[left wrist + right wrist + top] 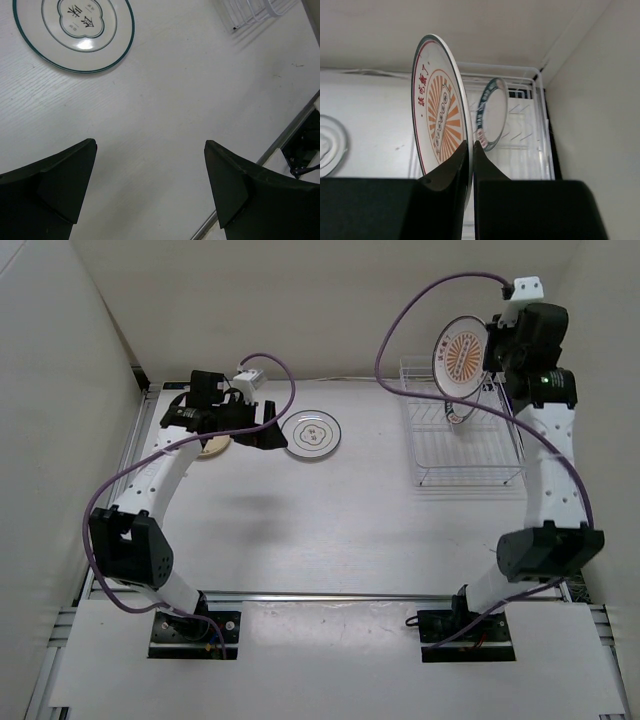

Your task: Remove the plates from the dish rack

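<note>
**Orange-centred plate held above the dish rack; set-down is judged the next step.**

Top view: the right hand (487, 357) is clamped on the orange-centred plate (462, 355), held on edge above the dish rack (470, 480) at upper right. The ringed plate (312, 433) and tan plate (213, 447) lie flat on the surface (330, 530) at centre-left, near the left hand (272, 430). Left wrist view: the left hand is spread wide and empty over bare surface. The ringed plate at upper left carries two central Chinese characters, inverted and not read with confidence. Right wrist view: the fingers pinch the plate's lower edge. Red Chinese characters along its border are too oblique to read. The dark-rimmed plate (492, 120) stands in the rack behind, its rim lettering illegible. No brands seen. Next move calls for carrying the plate leftward and laying it flat, clear of the other plates.
</note>
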`<state>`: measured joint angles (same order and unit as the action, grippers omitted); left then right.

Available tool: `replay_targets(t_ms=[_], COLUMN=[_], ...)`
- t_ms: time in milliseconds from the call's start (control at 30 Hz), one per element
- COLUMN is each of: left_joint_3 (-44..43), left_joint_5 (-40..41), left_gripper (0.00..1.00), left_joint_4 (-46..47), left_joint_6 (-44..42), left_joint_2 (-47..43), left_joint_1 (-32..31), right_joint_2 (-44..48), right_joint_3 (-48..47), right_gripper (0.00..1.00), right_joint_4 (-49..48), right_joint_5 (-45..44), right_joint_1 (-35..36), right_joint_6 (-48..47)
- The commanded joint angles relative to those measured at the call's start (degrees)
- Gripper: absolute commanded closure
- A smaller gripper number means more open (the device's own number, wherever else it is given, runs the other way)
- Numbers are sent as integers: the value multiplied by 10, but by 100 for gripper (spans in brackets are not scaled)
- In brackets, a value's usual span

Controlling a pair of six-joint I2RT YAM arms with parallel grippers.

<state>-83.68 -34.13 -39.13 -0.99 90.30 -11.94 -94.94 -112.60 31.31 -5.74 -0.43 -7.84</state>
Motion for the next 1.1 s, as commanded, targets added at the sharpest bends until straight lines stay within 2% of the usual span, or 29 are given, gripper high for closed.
replay_targets(t_ms=[0, 67, 100, 300, 367, 500, 733, 833, 867, 900, 967, 1033, 1067], left_joint_3=[6, 6, 0, -8, -2, 18, 24, 24, 24, 19, 19, 19, 19], left_joint_5=[-44, -81, -95, -185, -203, -270, -287, -292, -292, -292, -298, -303, -303], left_gripper=[0, 0, 0, 0, 0, 0, 4, 9, 12, 20, 28, 35, 35], left_joint_4=[-1, 5, 10, 17, 22, 22, 22, 27, 27, 27, 27, 33, 33], left_joint_6=[17, 30, 46, 94, 101, 107, 107, 118, 118, 123, 123, 123, 123], left_joint_2=[-23, -9, -4, 27, 33, 44, 73, 86, 86, 92, 98, 98, 103], left_joint_1=[-1, -1, -1, -1, -1, -1, -1, -1, -1, -1, -1, -1, -1], right_joint_2=[59, 78, 84, 85, 77, 47, -25, -66, -74, -82, -103, -114, -122], right_joint_3=[66, 132, 152, 295, 334, 355, 329, 303, 295, 288, 264, 245, 245], right_gripper=[100, 100, 100, 100, 100, 100, 100, 100, 100, 100, 100, 100, 100], right_joint_4=[12, 36, 45, 67, 67, 67, 39, 23, 15, 15, 1, -6, -17], right_joint_5=[110, 191, 284, 610, 659, 676, 708, 713, 713, 713, 713, 713, 713], right_joint_1=[-2, -2, -2, 16, 29, 78, 111, 124, 124, 124, 124, 124, 124], right_joint_6=[37, 48, 62, 107, 107, 96, 112, 122, 130, 140, 150, 164, 170])
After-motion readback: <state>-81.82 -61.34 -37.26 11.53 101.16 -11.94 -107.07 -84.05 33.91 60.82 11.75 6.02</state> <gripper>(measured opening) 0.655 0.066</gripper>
